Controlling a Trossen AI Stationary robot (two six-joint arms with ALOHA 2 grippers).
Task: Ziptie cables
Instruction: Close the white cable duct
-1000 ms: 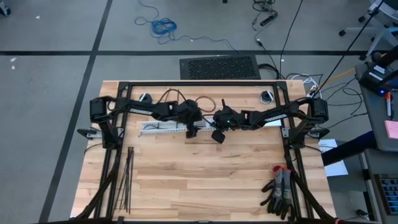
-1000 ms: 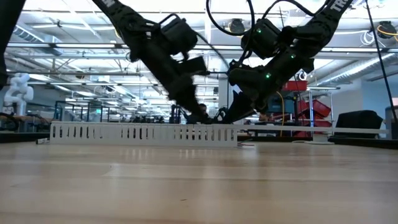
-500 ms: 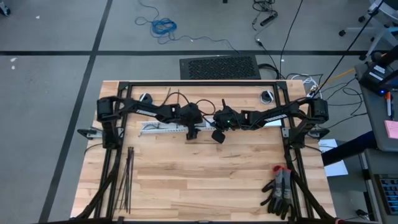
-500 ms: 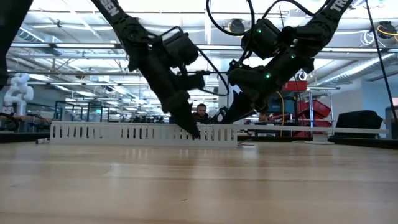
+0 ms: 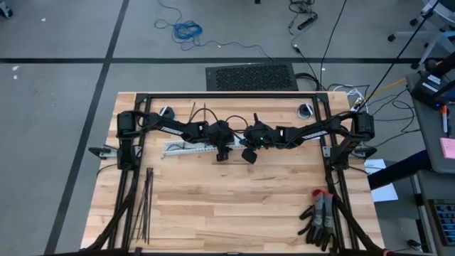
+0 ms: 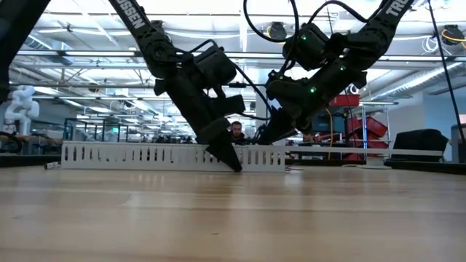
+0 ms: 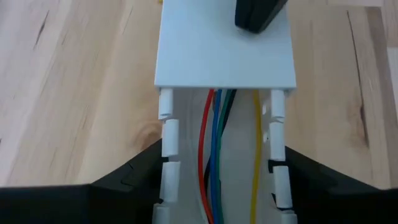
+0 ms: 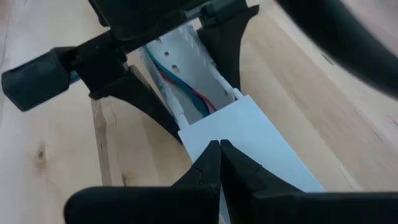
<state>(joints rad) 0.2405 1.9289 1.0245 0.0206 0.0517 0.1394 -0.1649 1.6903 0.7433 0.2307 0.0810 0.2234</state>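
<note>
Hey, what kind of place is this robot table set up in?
Probably a robotics lab in a large industrial hall. The low view shows exposed ceiling trusses and a white robot arm behind; the high view shows a bare concrete floor strewn with cables.

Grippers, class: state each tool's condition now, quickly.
Left tool: open, fingers straddling the white slotted plastic channel.
Right tool: closed, tips pressing the channel's flat white cover, holding nothing.

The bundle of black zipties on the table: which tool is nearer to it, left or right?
Left. The left tool straddles the white channel, up-table of the zipties; the right tool sits farther right on the channel.
</note>
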